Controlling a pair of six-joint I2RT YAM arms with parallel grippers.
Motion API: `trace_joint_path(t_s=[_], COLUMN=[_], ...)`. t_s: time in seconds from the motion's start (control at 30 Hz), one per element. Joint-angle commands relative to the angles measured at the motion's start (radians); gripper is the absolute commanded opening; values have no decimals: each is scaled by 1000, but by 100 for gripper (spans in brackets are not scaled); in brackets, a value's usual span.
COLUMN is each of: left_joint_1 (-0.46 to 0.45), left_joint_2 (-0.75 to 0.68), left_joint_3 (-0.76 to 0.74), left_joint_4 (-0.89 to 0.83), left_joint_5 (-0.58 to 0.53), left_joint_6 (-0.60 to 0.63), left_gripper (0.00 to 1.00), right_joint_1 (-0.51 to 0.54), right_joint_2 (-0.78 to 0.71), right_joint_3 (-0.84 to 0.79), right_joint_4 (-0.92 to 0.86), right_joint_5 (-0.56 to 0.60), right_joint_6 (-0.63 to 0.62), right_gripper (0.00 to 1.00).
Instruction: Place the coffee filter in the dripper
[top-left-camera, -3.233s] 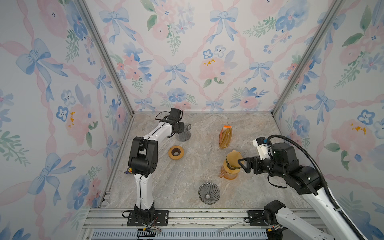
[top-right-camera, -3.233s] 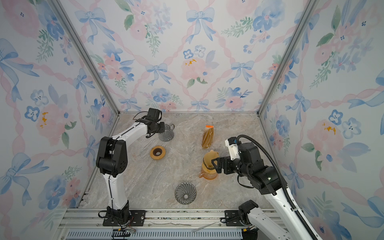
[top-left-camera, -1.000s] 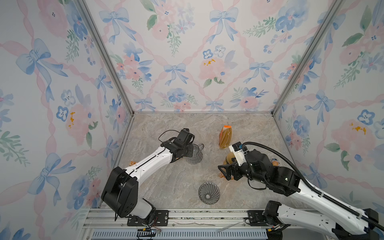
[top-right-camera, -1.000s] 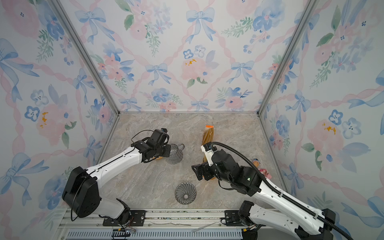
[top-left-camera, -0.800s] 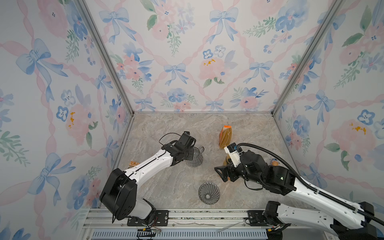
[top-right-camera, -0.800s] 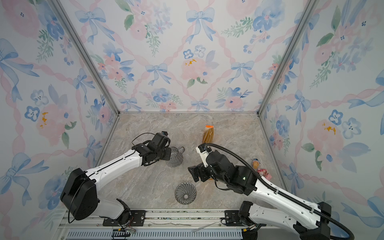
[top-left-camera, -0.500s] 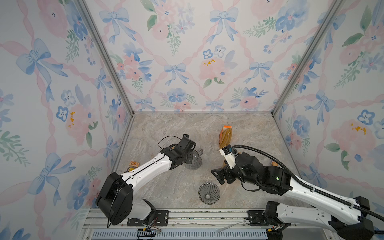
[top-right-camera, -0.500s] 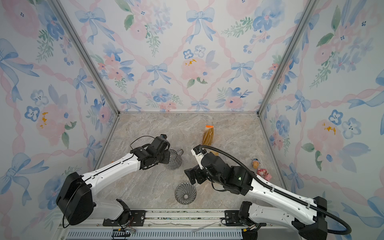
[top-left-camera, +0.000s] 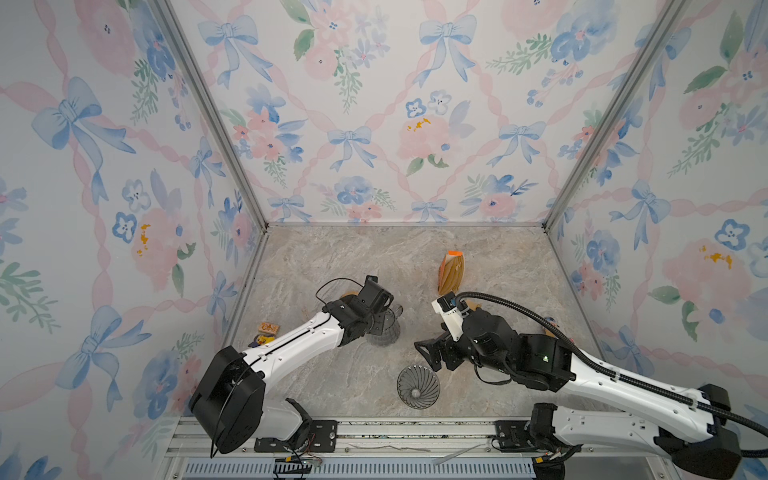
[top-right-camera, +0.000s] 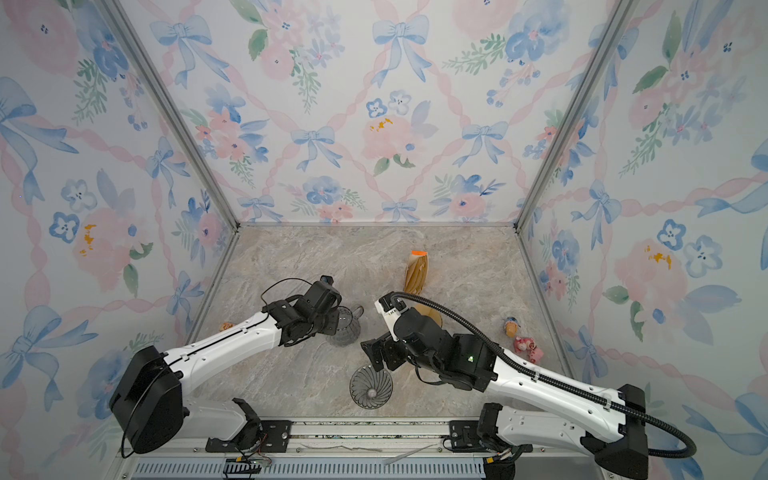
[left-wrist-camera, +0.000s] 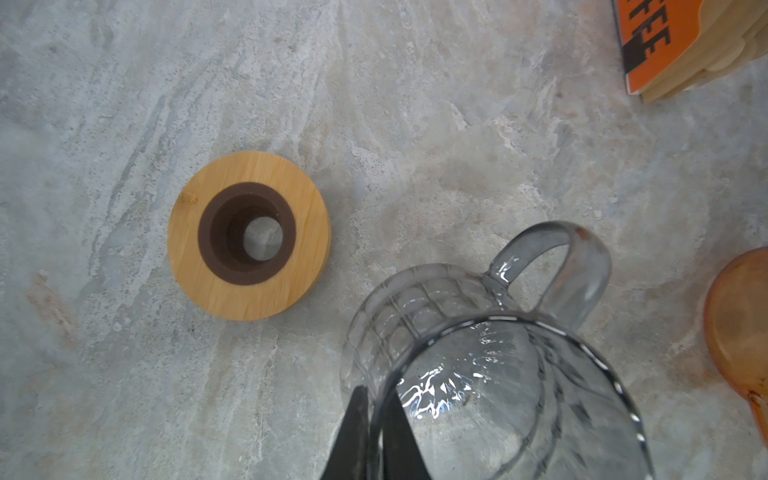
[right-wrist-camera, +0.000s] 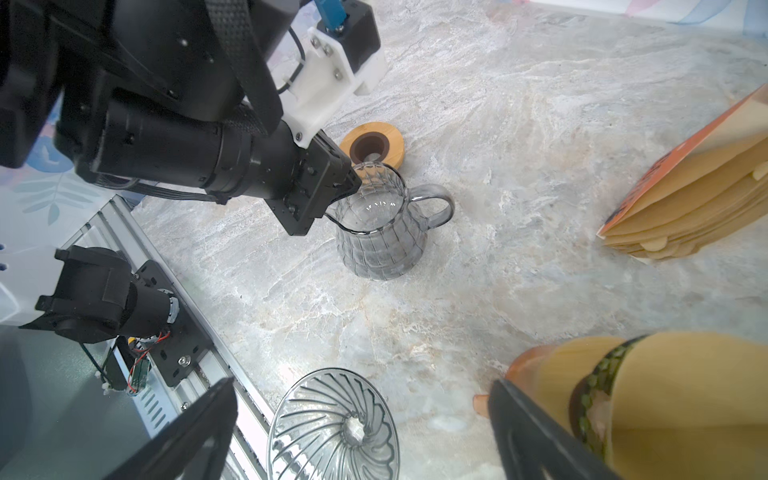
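Coffee filters (top-left-camera: 451, 274), a tan stack under an orange label, lie toward the back of the counter (top-left-camera: 332, 257) in both top views. They are untouched and well apart from the ribbed glass dripper (top-left-camera: 417, 387), which stands near the counter's front edge. The right tool (top-left-camera: 428, 357) hangs spread wide well above the counter, clear of the dripper, holding nothing. The left tool (top-left-camera: 379, 322) is at the glass server (top-left-camera: 386, 330). The left wrist view shows that tool clenched on the server's rim, one finger inside and one outside, with the wooden holder ring (left-wrist-camera: 249, 235) near the server. In the right wrist view the dripper looks like the next grasp. I would pinch its rim squarely and keep it level, then peel off a single filter. The amber cup (right-wrist-camera: 548, 365) crowds one finger and sits between the right tool and the filters, so the reach should lift over it.
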Motion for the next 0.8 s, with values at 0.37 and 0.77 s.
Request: trace_joint_path(t_s=[0.37, 0.77], left_joint_1=[-27, -55], left_joint_2=[-26, -23], left_joint_3=[-45, -60], left_joint_4=[4, 7], left_joint_5=[-27, -16], left_joint_6=[-48, -77], left_gripper=[10, 12], right_joint_1=[18, 20], right_joint_2=[10, -9], right_joint_3=[-21, -47], right_joint_4=[38, 38], right_joint_5=[26, 42], right_joint_6=[31, 47], right_gripper=[96, 96])
